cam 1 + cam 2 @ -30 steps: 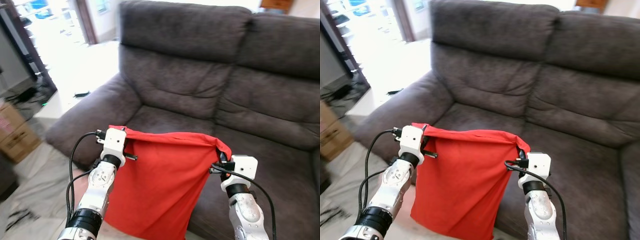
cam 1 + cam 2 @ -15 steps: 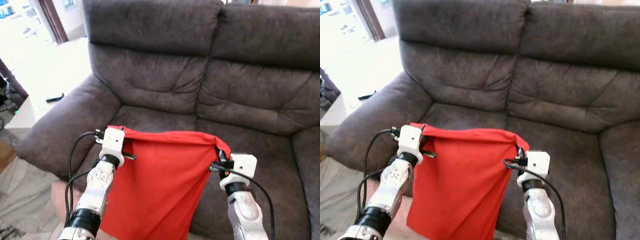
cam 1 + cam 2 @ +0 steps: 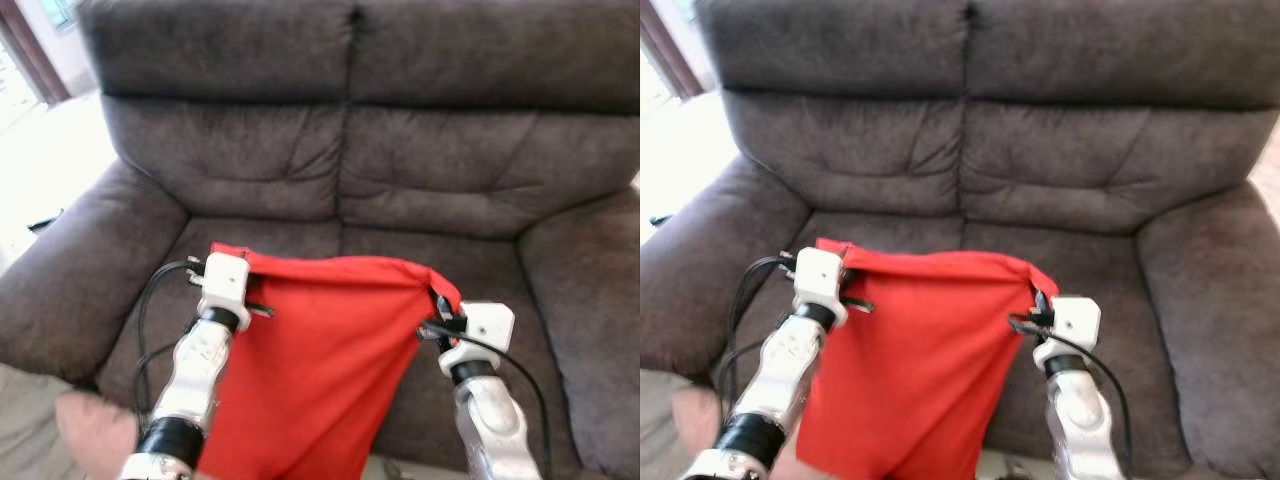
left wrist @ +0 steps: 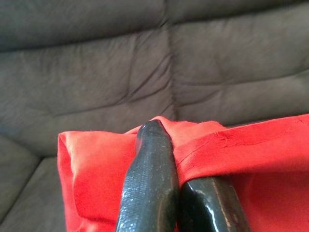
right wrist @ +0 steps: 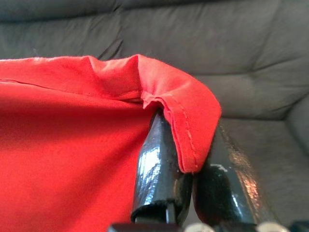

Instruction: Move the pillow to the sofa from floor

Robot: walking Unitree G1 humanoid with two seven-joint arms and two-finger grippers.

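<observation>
Red fabric, the pillow [image 3: 320, 360], hangs stretched between two raised robot grippers in front of a dark grey sofa [image 3: 350, 170]. The left gripper [image 4: 166, 159] pinches one upper corner between closed black fingers; the right gripper [image 5: 186, 159] clamps the other corner. The pillow dangles over the floor in front of the sofa seat.
</observation>
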